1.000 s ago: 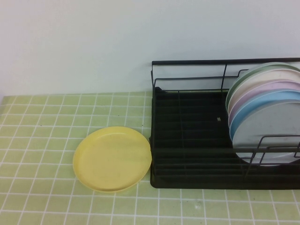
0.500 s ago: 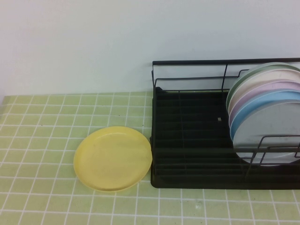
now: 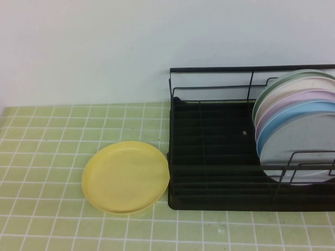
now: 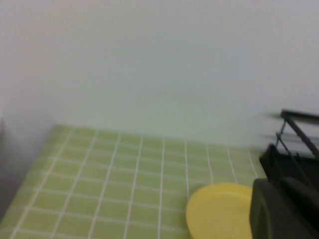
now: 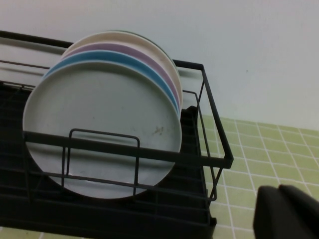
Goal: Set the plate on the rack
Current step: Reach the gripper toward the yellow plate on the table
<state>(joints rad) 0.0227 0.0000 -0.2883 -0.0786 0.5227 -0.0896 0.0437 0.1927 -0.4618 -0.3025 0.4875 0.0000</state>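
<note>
A yellow plate (image 3: 125, 177) lies flat on the green tiled table, its right edge close against the left side of the black wire dish rack (image 3: 209, 157). Neither arm shows in the high view. In the left wrist view my left gripper (image 4: 284, 209) is a dark shape, shut and holding nothing, above and short of the yellow plate (image 4: 219, 211), with the rack (image 4: 294, 127) beyond it. My right gripper (image 5: 286, 211) is shut and holding nothing, over the tiles just outside the rack's right end (image 5: 215, 155).
Several plates (image 3: 301, 141) stand upright in the right part of the rack, the nearest one grey (image 5: 102, 124). The rack's left and middle slots (image 3: 209, 136) hold nothing. A white wall closes off the back of the table.
</note>
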